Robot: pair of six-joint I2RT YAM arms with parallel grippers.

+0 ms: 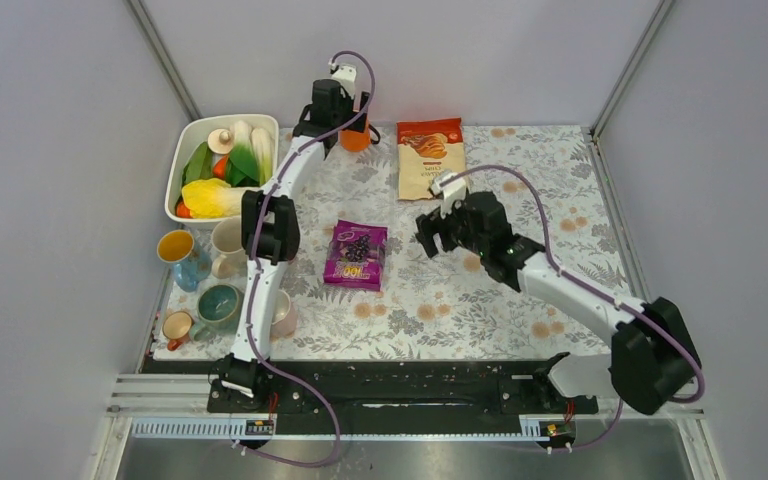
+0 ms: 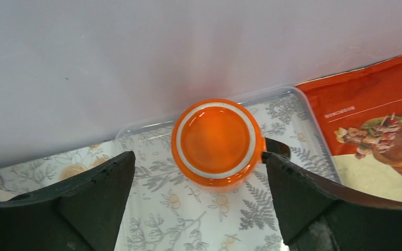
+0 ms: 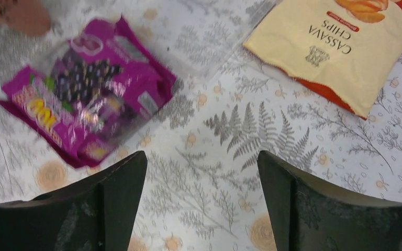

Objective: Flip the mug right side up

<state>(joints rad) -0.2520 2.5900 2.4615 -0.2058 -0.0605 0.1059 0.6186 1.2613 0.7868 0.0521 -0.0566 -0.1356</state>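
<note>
An orange mug (image 1: pixel 357 138) stands upside down at the far back of the table, near the wall. In the left wrist view the mug (image 2: pixel 215 140) shows its flat base with a pale ring facing up, and its handle points right. My left gripper (image 1: pixel 345 128) is open and hovers over the mug; its fingers (image 2: pixel 99 188) stand on either side of the mug, not touching it, and the right fingertip is next to the handle. My right gripper (image 1: pixel 436 236) is open and empty above the middle of the table, and in the right wrist view this gripper (image 3: pixel 203 154) is over bare cloth.
A white bin of vegetables (image 1: pixel 222 165) sits at the back left. A cassava chips bag (image 1: pixel 429 155) lies just right of the mug. A purple snack packet (image 1: pixel 356 255) lies mid-table. Several other cups (image 1: pixel 200 270) stand along the left edge.
</note>
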